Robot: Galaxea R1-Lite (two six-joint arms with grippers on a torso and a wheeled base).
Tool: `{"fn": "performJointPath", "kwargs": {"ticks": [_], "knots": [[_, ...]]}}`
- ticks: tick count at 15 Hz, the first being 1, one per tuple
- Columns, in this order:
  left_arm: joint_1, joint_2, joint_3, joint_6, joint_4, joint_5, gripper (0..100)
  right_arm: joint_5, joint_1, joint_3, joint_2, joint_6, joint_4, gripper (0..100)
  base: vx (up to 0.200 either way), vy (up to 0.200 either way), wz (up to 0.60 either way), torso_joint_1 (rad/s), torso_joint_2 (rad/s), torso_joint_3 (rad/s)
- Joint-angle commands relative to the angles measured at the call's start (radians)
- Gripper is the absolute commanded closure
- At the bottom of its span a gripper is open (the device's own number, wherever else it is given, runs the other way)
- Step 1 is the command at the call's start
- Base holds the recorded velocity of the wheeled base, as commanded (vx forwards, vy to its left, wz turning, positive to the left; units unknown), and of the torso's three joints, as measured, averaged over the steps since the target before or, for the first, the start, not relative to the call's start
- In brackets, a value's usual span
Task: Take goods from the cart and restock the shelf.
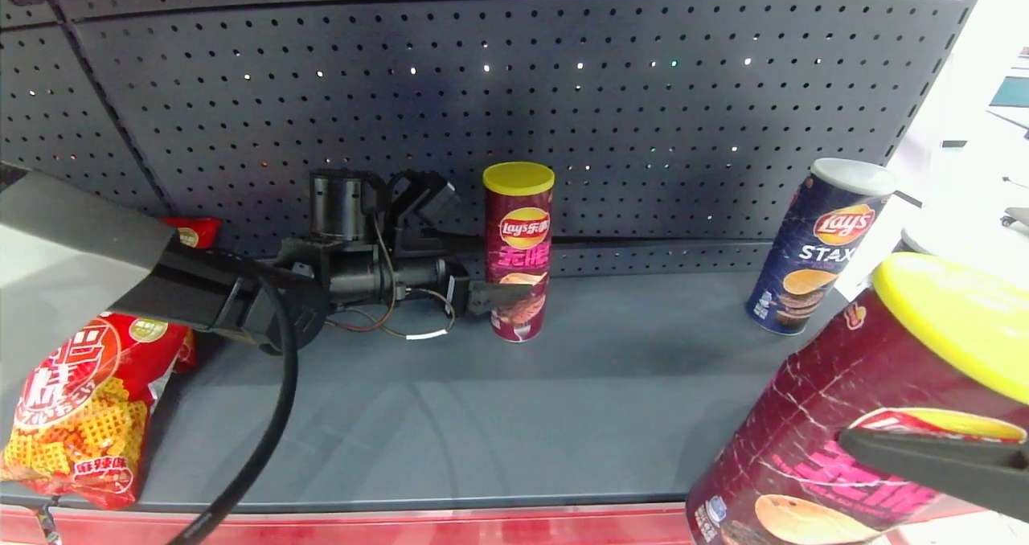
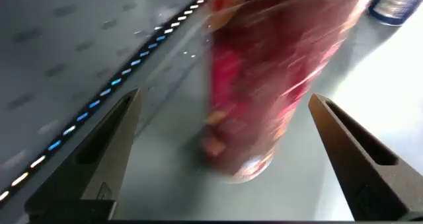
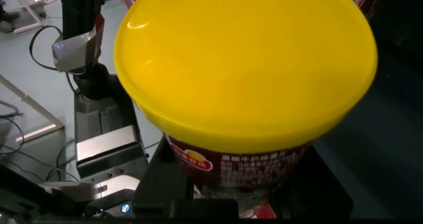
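Red snack bag (image 1: 76,408) lies at left end of shelf (image 1: 611,384), by near edge. Left gripper (image 2: 221,145) at shelf middle, fingers spread wide on either side of upright maroon can (image 1: 518,247), clear of it. Blue can (image 1: 816,247) stands far right. Right gripper (image 1: 924,456) clamps second maroon can (image 1: 820,416), yellow-lidded, at near right.

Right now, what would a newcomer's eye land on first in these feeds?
First, the yellow-lidded maroon chip can looming at near right, clamped in the right gripper. Then a second maroon can upright midway along the shelf, between the open fingers of the left gripper. A blue chip can stands at the right end and a red snack bag lies at the left.
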Motion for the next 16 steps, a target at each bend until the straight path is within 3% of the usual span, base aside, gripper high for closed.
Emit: {"fn": "performJointPath", "kwargs": {"ticks": [1, 5, 6, 8, 12, 16], "knots": [[-0.019, 0.027, -0.036, -0.002, 0.0, 0.003, 0, 0.001, -0.001, 0.004, 0.002, 0.0, -0.001, 100, 0.0, 0.0, 0.0, 0.0, 0.0, 0.0], [-0.024, 0.063, -0.056, -0.004, -0.02, 0.008, 0, 0.001, -0.001, 0.007, 0.0, 0.001, 0.001, 100, 0.0, 0.0, 0.0, 0.0, 0.0, 0.0], [-0.024, 0.064, -0.056, -0.005, -0.021, 0.009, 100, 0.001, -0.001, 0.007, 0.0, 0.001, 0.001, 100, 0.0, 0.0, 0.0, 0.0, 0.0, 0.0], [-0.024, 0.063, -0.061, -0.022, -0.029, 0.011, 100, 0.001, -0.001, 0.016, 0.003, 0.003, 0.001, 100, 0.0, 0.0, 0.0, 0.0, 0.0, 0.0], [-0.024, 0.021, -0.041, -0.024, -0.027, 0.008, 100, 0.001, -0.001, 0.016, 0.019, 0.001, -0.001, 100, 0.0, 0.0, 0.0, 0.0, 0.0, 0.0], [-0.025, -0.106, 0.152, -0.019, -0.027, -0.003, 100, 0.001, -0.001, 0.016, 0.032, 0.0, -0.001, 100, 0.0, 0.0, 0.0, 0.0, 0.0, 0.0]]}}
